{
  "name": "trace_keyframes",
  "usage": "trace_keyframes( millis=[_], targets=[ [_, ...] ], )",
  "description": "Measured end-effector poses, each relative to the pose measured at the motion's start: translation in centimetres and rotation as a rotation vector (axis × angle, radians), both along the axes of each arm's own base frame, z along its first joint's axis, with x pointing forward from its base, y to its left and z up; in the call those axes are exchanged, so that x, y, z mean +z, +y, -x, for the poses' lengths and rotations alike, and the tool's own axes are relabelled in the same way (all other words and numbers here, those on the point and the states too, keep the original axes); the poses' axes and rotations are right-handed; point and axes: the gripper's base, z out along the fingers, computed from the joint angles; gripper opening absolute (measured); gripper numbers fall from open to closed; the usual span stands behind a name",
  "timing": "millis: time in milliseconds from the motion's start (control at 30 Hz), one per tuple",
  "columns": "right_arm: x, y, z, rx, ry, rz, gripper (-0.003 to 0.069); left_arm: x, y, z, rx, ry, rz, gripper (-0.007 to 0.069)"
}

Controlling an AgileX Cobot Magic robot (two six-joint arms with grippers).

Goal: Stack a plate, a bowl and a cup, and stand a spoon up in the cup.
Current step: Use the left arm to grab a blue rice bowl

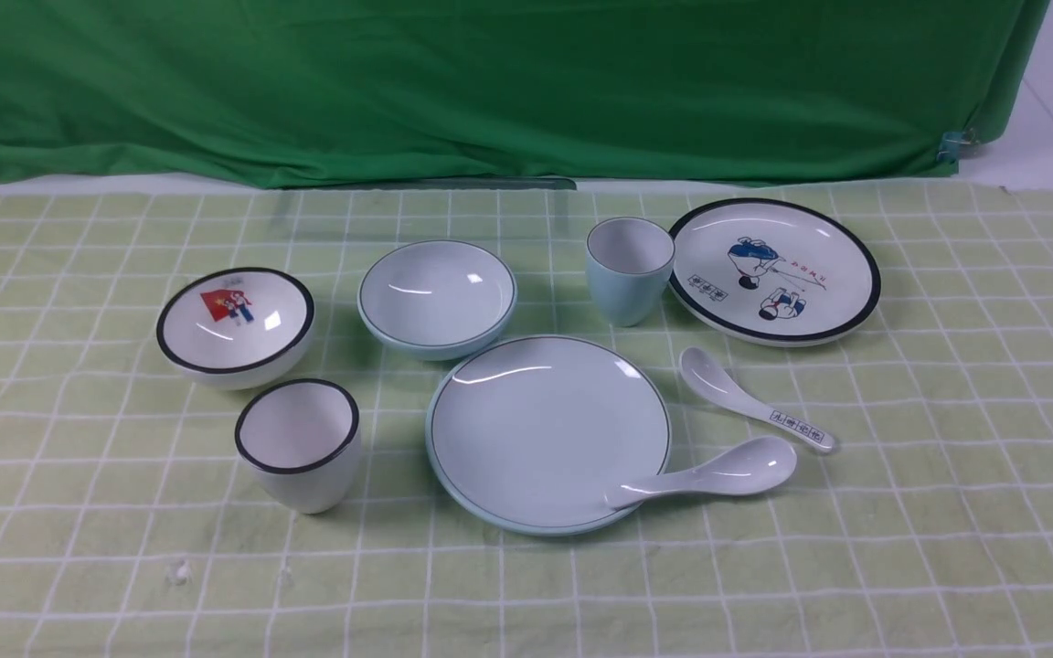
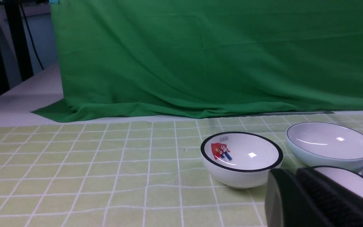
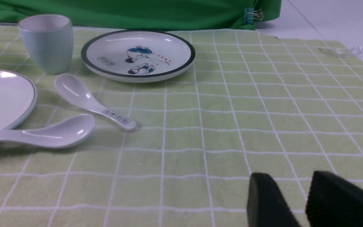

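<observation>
The pale blue plate (image 1: pixel 545 429) lies at the centre of the cloth. The pale blue bowl (image 1: pixel 436 294) stands behind it to the left, and the pale blue cup (image 1: pixel 628 270) stands upright behind it to the right. The plain spoon (image 1: pixel 718 472) lies to the plate's right with its handle end resting on the plate's rim. Neither gripper shows in the front view. My left gripper (image 2: pixel 295 173) is shut and empty, raised near the white cup (image 2: pixel 348 183). My right gripper (image 3: pixel 290 179) is slightly open and empty over bare cloth, well to the right of the spoon (image 3: pixel 49 134).
A white black-rimmed bowl (image 1: pixel 235 324) and a white black-rimmed cup (image 1: pixel 298 443) stand on the left. A cartoon plate (image 1: pixel 775 270) lies at the back right, with a marked spoon (image 1: pixel 746 397) in front of it. A green curtain (image 1: pixel 490 82) hangs behind.
</observation>
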Motion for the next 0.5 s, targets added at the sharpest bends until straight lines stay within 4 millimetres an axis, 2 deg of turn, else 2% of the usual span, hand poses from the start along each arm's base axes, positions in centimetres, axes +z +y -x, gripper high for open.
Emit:
trace_keyframes(
  millis=[267,500],
  targets=[
    [0.2,0.0,0.0,0.000,-0.023,0.000,0.0242,0.1,0.0,0.0,0.000,-0.013,-0.005,-0.0007],
    [1.8,0.0,-0.1,-0.001,-0.198,-0.020,0.0242,0.2,0.0,0.0,0.001,-0.021,-0.019,-0.0007]
  ],
)
